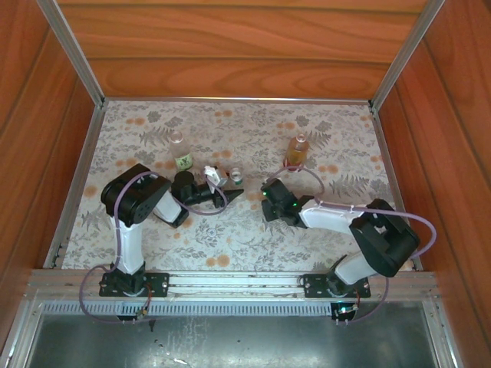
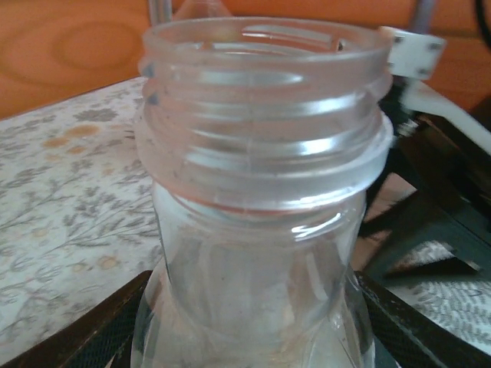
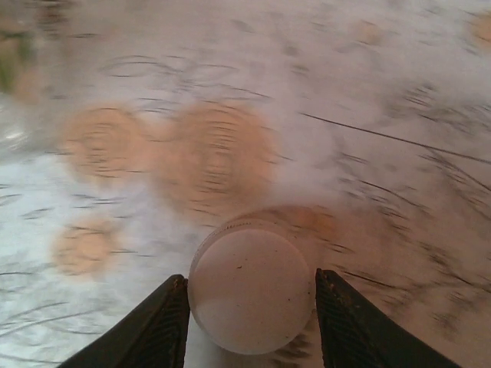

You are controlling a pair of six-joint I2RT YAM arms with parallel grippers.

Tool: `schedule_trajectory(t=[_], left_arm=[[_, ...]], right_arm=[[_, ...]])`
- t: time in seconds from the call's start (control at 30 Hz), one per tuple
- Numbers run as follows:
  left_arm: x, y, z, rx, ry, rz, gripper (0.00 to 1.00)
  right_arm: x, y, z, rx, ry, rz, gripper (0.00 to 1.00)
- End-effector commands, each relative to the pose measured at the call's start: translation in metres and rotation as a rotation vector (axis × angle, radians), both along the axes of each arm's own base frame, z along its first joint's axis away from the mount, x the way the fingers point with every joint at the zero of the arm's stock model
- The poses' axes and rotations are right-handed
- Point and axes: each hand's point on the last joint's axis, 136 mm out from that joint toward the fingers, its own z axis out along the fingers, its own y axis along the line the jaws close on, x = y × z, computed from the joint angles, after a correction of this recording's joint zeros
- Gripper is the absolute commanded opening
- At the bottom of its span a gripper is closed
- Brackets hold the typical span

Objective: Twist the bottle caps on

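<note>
A clear bottle with an open threaded neck stands upright, and my left gripper is shut on its body below the neck. From above, that bottle and the left gripper are near the middle of the mat. A white round bottle cap sits between the fingers of my right gripper, which is shut on its sides just above the mat. From above, the right gripper is a little right of the held bottle. A green-labelled bottle and an amber bottle stand farther back.
A floral mat with orange flower blobs covers the table. Wooden walls close in the back and sides, with metal rails at the edges. My right arm's white fitting is close behind the held bottle.
</note>
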Motion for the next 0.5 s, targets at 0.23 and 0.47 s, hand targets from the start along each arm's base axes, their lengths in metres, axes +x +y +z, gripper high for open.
schedule_trajectory(t=[0.23,0.47], left_arm=[[-0.022,-0.029,-0.008,-0.005,0.065,-0.144,0.64],[-0.020,-0.028,-0.011,0.004,0.059,-0.125,0.72]], right_arm=[[-0.001,-0.053,-0.003,0.006,0.047,-0.221,0.51],[0.003,-0.052,0.007,0.025,0.026,-0.221,0.60]])
